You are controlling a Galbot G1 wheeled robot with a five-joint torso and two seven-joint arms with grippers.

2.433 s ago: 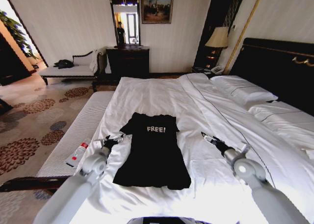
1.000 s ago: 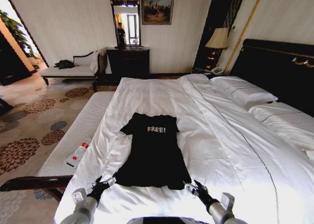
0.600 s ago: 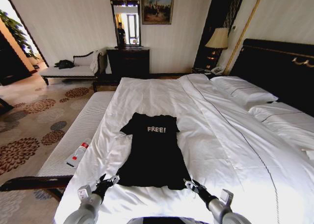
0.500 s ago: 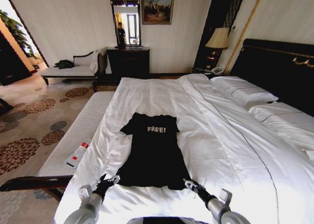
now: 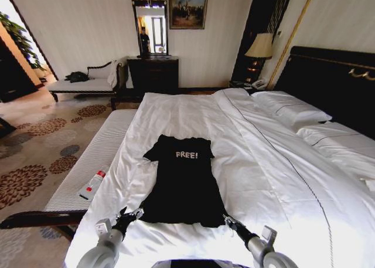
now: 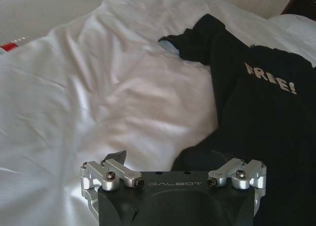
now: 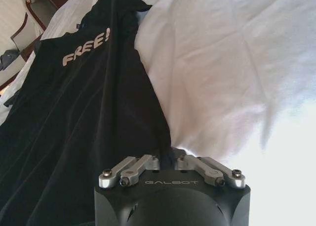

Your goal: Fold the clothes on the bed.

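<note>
Both pincers, left (image 5: 136, 212) and right (image 5: 227, 220), meet the T-shirt (image 5: 183, 186) hem (flat on bed (image 5: 281, 180)).

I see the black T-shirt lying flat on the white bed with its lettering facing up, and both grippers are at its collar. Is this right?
Not quite. The head view shows the left gripper and right gripper at the bottom hem corners of the black T-shirt, not at its collar. The rest holds: it lies flat on the white bed, lettering up.

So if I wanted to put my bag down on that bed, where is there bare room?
Free: the wide white duvet between the black T-shirt and the pillows, and the stretch beyond the shirt's collar toward the dresser. Crowded: the near edge, where the left gripper and right gripper sit at the shirt's hem corners. A small bottle lies on the bench.
</note>
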